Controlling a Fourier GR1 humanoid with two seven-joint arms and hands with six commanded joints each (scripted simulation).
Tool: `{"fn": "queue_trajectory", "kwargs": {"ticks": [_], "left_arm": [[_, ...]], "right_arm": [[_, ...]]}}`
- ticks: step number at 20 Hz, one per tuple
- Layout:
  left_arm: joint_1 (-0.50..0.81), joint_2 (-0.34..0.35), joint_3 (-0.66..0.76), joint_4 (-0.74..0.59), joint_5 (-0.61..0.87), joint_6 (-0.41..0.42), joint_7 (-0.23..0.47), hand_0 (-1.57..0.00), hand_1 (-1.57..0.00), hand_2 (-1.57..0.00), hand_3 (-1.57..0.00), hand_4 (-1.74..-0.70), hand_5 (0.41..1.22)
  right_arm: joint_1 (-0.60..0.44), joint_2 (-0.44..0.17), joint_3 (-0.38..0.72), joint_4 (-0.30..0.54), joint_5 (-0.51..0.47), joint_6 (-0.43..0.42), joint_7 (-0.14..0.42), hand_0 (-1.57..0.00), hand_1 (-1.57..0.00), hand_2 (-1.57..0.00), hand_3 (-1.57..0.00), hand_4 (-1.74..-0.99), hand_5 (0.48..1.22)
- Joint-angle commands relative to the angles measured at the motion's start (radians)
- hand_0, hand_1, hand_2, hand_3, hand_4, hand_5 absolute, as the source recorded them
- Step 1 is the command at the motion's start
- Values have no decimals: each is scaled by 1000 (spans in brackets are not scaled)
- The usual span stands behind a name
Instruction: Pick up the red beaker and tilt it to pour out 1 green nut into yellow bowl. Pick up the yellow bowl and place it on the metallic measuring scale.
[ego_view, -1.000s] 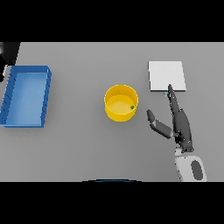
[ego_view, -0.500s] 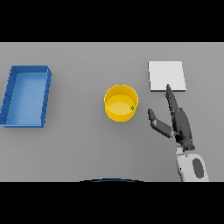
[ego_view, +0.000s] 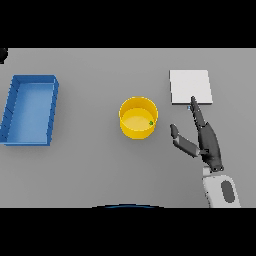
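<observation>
The yellow bowl stands upright at the middle of the table, with one small green nut inside near its right wall. The square metallic scale lies flat to the upper right of the bowl. My right hand is open just right of the bowl and apart from it. Its straight fingers point up toward the scale's near edge, and its thumb sticks out toward the bowl. Only a dark sliver of my left hand shows at the far upper left edge. No red beaker is in view.
A blue rectangular tray with raised walls lies at the left side of the table, well away from the bowl.
The dark left hand at the upper left edge has just edged back into view. The right hand, bowl and scale have hardly moved.
</observation>
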Motion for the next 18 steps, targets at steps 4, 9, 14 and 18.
{"fn": "queue_trajectory", "kwargs": {"ticks": [4,9,14,18], "left_arm": [[182,26,-45,-267,62,86,99,-1571,-1571,-1571,-1387,-1741,1221],[406,132,-140,-688,142,164,310,-1571,-1571,-1571,-1366,-1735,955],[511,260,-193,-950,208,20,275,-1253,-1104,-1049,-884,-1031,714],[530,301,-213,-976,216,-70,285,-513,-452,-429,-361,-785,656]], "right_arm": [[-1,9,4,11,7,-7,10,1,1,1,1,-1195,690],[10,14,9,11,5,-3,5,1,1,1,1,-1168,679],[4,6,12,-8,14,-7,7,1,1,1,1,-1161,669],[8,-5,2,-9,0,0,-10,1,1,1,1,-1147,680]]}}
